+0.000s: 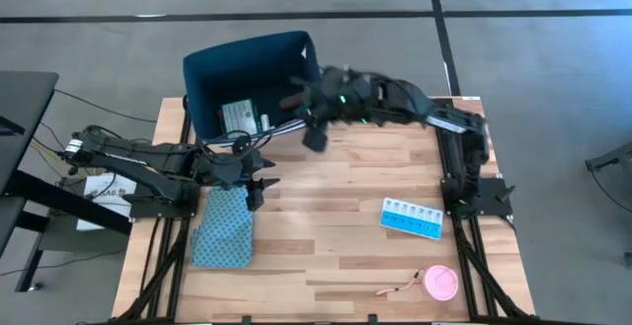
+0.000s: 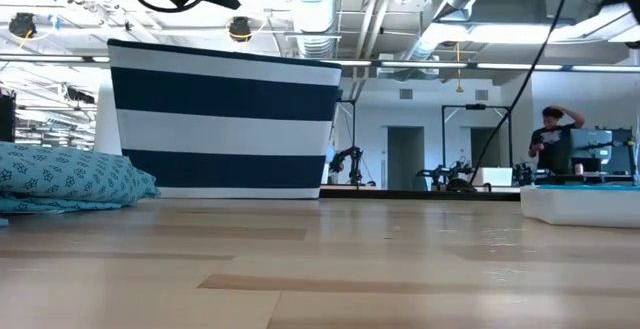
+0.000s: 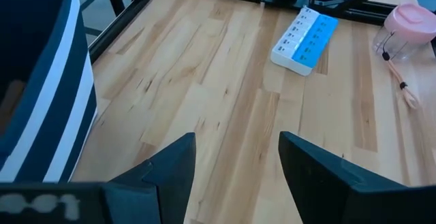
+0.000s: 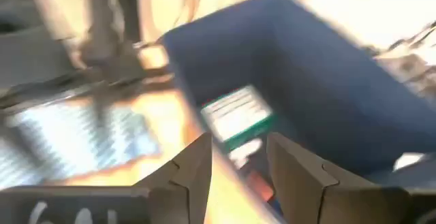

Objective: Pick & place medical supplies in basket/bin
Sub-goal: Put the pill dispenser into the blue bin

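Note:
The navy basket/bin [image 1: 247, 53] stands at the table's far left; in the low view its outer wall [image 2: 225, 129] is striped navy and white. A green-white flat box [image 1: 237, 116] lies on the bin's floor, with a white tube [image 1: 264, 121] beside it. My right gripper [image 1: 304, 108] hangs open over the bin's right near corner, nothing between its fingers [image 4: 238, 149], with the box [image 4: 238, 118] ahead of it. My left gripper [image 1: 259, 182] stands open and empty [image 3: 238, 163] near the bin's front. A light blue pill organiser [image 1: 412, 218] and a clear jar with a pink lid [image 1: 440, 283] lie on the table's right.
A flat blue patterned pouch [image 1: 222, 228] lies at the near left, just below my left gripper. A thin cord [image 1: 400, 287] runs from the pink-lidded jar. Bare wood lies between the pouch and the pill organiser [image 3: 306, 37]. A person [image 2: 552, 139] stands far off in the room.

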